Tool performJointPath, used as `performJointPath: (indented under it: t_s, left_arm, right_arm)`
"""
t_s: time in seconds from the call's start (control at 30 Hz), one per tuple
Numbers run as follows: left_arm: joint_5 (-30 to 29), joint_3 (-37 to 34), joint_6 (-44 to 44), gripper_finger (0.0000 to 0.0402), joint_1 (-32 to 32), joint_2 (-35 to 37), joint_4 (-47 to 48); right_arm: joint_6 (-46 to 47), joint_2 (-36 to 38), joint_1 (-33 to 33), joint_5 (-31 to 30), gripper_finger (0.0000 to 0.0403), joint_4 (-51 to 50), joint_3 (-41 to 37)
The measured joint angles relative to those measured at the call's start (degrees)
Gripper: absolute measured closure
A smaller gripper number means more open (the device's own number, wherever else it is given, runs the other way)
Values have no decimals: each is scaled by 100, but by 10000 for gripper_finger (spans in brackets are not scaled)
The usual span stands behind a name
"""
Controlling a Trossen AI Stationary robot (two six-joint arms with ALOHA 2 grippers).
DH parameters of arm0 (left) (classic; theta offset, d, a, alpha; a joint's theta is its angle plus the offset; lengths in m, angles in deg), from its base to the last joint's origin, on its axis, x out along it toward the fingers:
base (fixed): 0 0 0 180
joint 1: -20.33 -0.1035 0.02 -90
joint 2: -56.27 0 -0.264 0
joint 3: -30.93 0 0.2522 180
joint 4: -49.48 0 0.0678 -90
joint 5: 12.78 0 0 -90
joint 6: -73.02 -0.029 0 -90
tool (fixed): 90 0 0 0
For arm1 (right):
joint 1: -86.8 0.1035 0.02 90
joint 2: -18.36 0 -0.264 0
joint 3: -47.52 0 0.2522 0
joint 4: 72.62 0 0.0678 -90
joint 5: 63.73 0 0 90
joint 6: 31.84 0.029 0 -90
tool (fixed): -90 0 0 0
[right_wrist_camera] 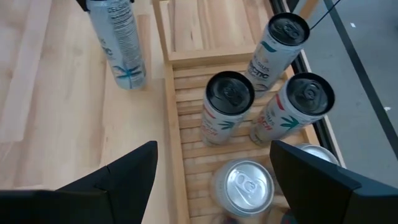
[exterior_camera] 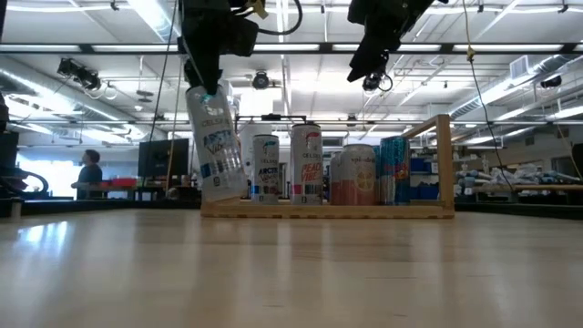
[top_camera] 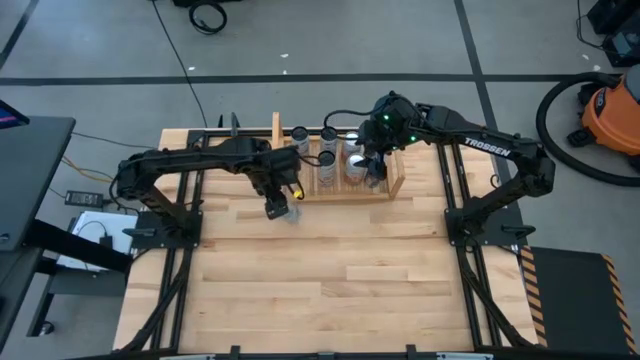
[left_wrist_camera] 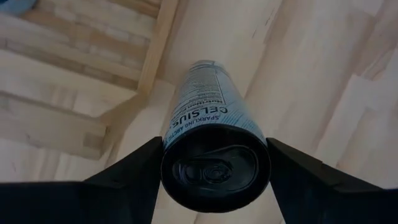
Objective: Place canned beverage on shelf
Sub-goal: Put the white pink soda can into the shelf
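A tall white-and-blue can with a black top hangs in my left gripper, which is shut on it. It is just in front of the left end of the light wooden shelf. The can also shows in the right wrist view. Several cans stand upright on the shelf's slatted base. My right gripper hovers open above the shelf's right half, over those cans, with nothing between its fingers. My left gripper pinches the can's top end, just below the black rim, between its two fingers. The fingers come from above, pointing steeply down. The can hangs below them, tilted with its bottom toward the shelf, clear of the table.
The shelf's upright side boards stand at either end, and its front left spot holds no can. Bare wooden tabletop stretches toward the near edge. A person stands far off in the room behind.
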Motion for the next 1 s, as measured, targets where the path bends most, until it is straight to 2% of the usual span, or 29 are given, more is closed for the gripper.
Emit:
performJointPath:
  t_s: [0.4,0.53,0.83,1.0]
  left_arm:
    - [67,0,-640,145,-141,2,-527]
    - [57,105,-813,145,-303,2,-434]
    - [58,1084,-1345,145,-638,-59,-396]
    - [-276,1855,-1592,145,-940,-437,401]
  right_arm:
    - [-88,0,-259,7,83,55,0]
    - [-88,0,-295,30,83,55,0]
    - [-247,0,-330,44,83,52,0]
    - [-311,0,-330,46,82,43,0]
